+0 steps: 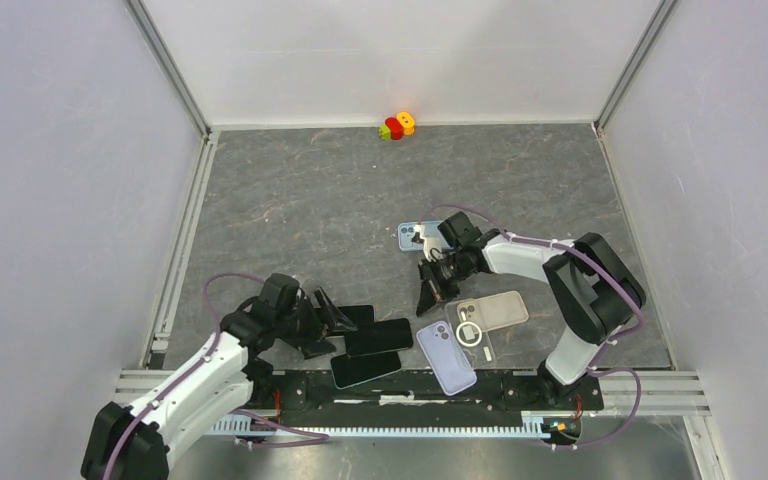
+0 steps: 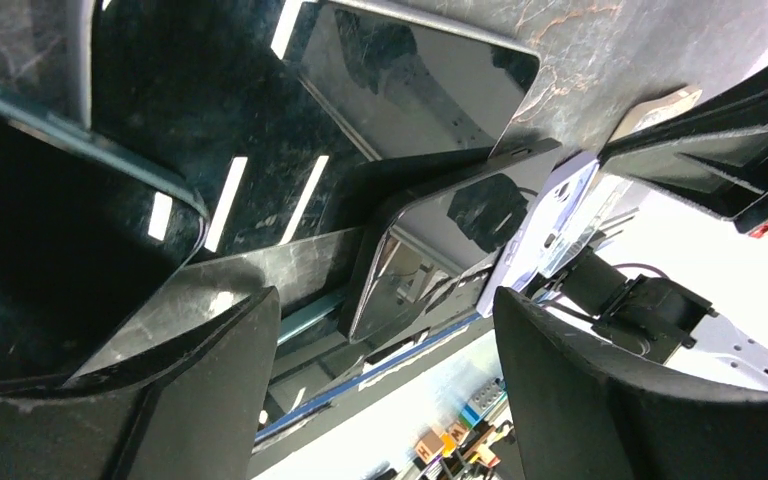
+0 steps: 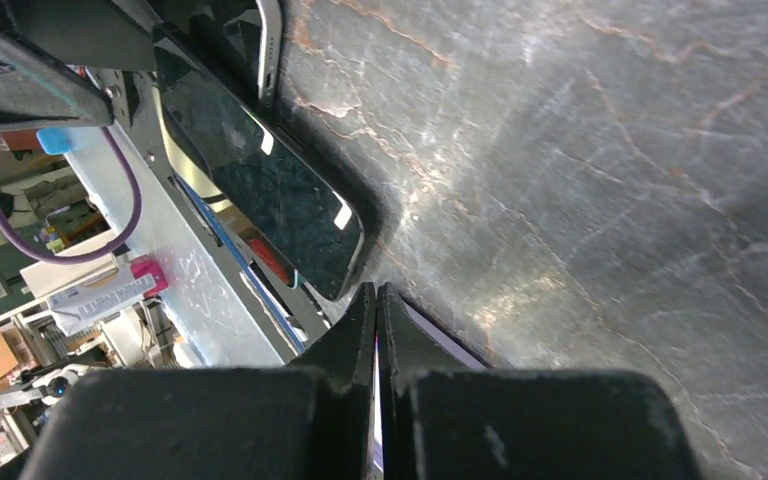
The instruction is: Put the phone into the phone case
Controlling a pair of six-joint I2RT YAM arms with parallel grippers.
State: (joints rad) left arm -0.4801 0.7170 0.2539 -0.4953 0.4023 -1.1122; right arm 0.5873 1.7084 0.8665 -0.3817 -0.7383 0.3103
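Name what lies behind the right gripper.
A blue phone lies on the table beyond the right gripper; the wrist covers its right part, so its full outline cannot be seen.

I'm looking at a grey, marble-veined table (image 1: 290, 200). Near its front edge, left of centre, four dark handsets lie screen-up in a tight fan: the rear black phone (image 1: 358, 314), the middle black phone (image 1: 382, 337), the front black phone (image 1: 363, 369) and one mostly hidden under the left gripper. Just right of them lies a lavender phone (image 1: 447, 357), back up, beside a clear case (image 1: 472, 338) that touches a beige case (image 1: 505, 309). Further back is a light-blue item (image 1: 408, 236) — phone or case, I can't tell. A small coloured toy (image 1: 397, 126) sits by the far wall.
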